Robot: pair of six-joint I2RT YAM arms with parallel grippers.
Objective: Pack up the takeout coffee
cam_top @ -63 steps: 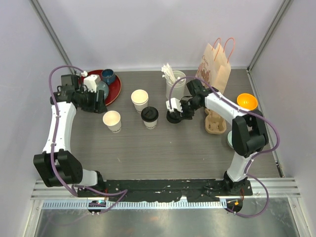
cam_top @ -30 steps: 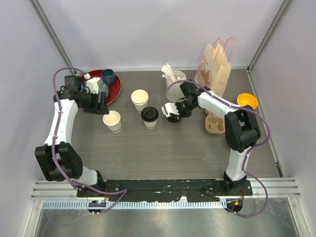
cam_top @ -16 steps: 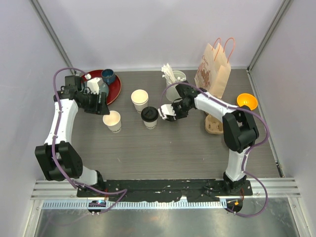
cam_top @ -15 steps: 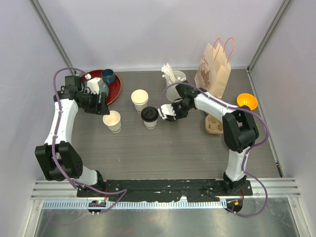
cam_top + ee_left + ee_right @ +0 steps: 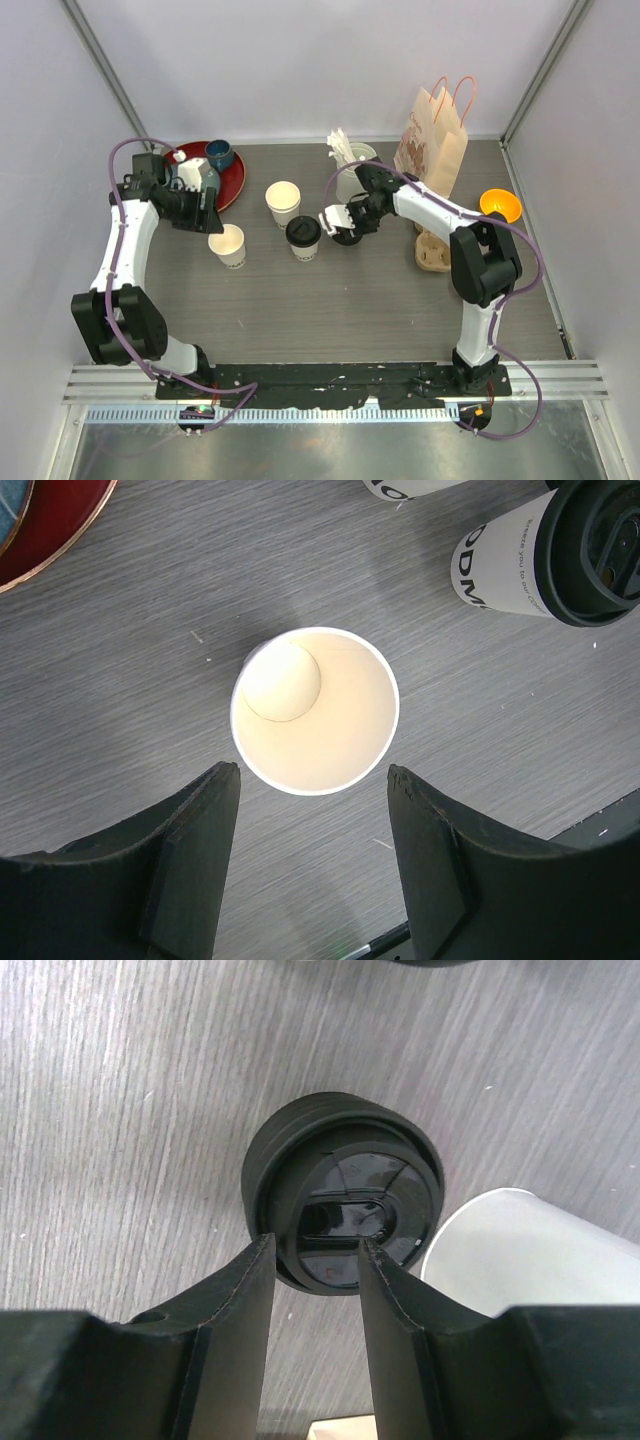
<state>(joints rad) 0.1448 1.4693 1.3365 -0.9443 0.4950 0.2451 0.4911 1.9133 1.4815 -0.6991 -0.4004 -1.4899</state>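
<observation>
A white paper cup with a black lid (image 5: 303,238) stands mid-table and also shows in the left wrist view (image 5: 575,550). An open white cup (image 5: 228,245) stands to its left. My left gripper (image 5: 207,218) is open and hovers over that cup, whose mouth (image 5: 315,710) lies just past the fingertips (image 5: 222,780). A second open cup (image 5: 283,202) stands further back. My right gripper (image 5: 336,222) sits just right of the lidded cup. In the right wrist view my right gripper (image 5: 315,1245) is part open and closing at the top of a black lid stack (image 5: 342,1200).
A red tray (image 5: 236,188) with blue dishes is at the back left. A white cylinder of sticks (image 5: 352,168) stands behind the right gripper, also in the right wrist view (image 5: 535,1250). A paper bag (image 5: 435,130), tan cup carrier (image 5: 437,252) and orange bowl (image 5: 499,205) are at the right.
My right gripper has moved slightly left toward the lidded cup, the black lid going with it. My left gripper has shifted slightly toward the open cup.
</observation>
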